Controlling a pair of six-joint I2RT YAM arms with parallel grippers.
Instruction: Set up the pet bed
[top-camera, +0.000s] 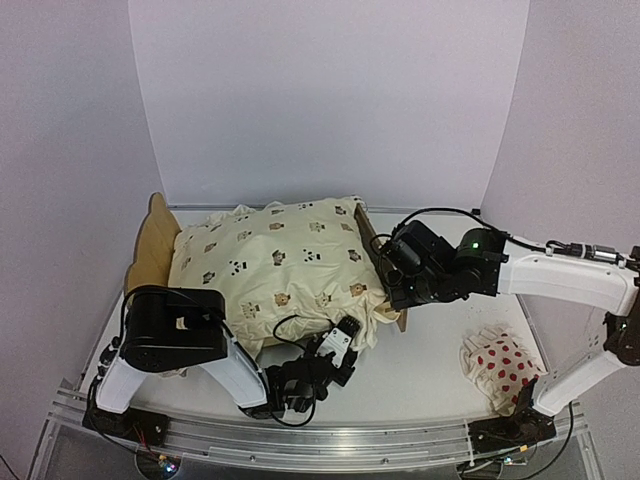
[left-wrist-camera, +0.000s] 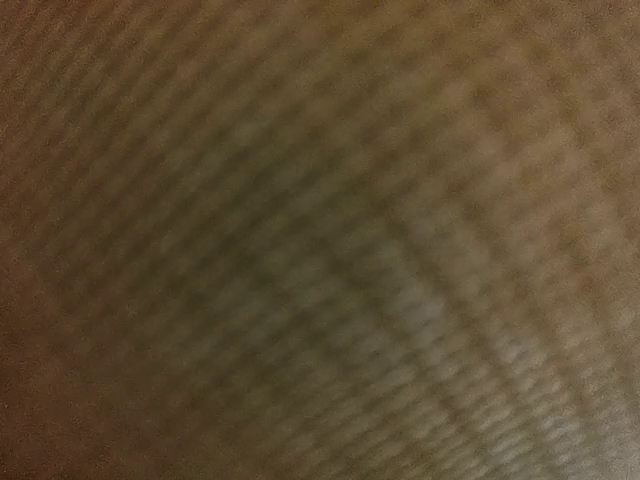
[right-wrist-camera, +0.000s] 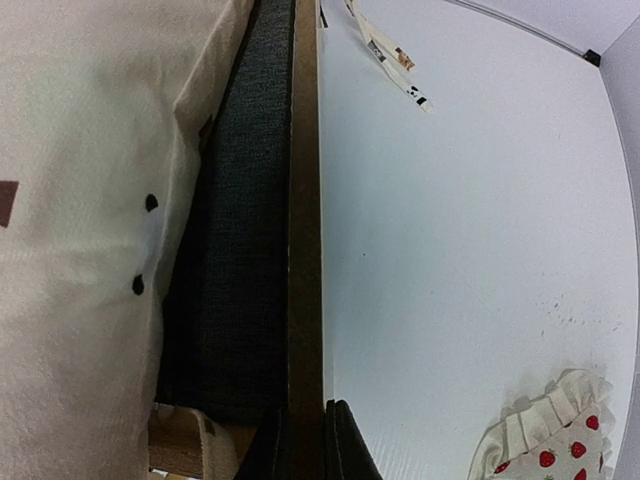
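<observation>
Blurred woven fabric fills the left wrist view, lens right up against it, nothing else readable there. Top view: left fingers (top-camera: 343, 345) sit at the near edge of the cushion (top-camera: 280, 265), by its ruffle; spread or pressed together, cannot tell. Right fingers (right-wrist-camera: 350, 450) are clamped on the top edge of a plywood board of the pet bed (right-wrist-camera: 305, 250), one finger each side, board pinched between them. From above that is the bed's right-end board, near its near corner, right arm reaching in from the right. Bed sits mid-tabletop (top-camera: 430, 370), long axis left to right, scalloped left-end board showing, the rest mostly hidden under the cushion. Cushion is cream with small animal print, lying on the bed and spilling over the near side down to the tabletop. Right wrist view: dark grey base (right-wrist-camera: 240, 250) shows between cushion and the pinched board; a printed tie (right-wrist-camera: 390, 60) lies on the tabletop outside the board. Ruffled white pillow (top-camera: 505, 365) with red strawberry print lies on the tabletop by the right arm's base, well apart from the bed
</observation>
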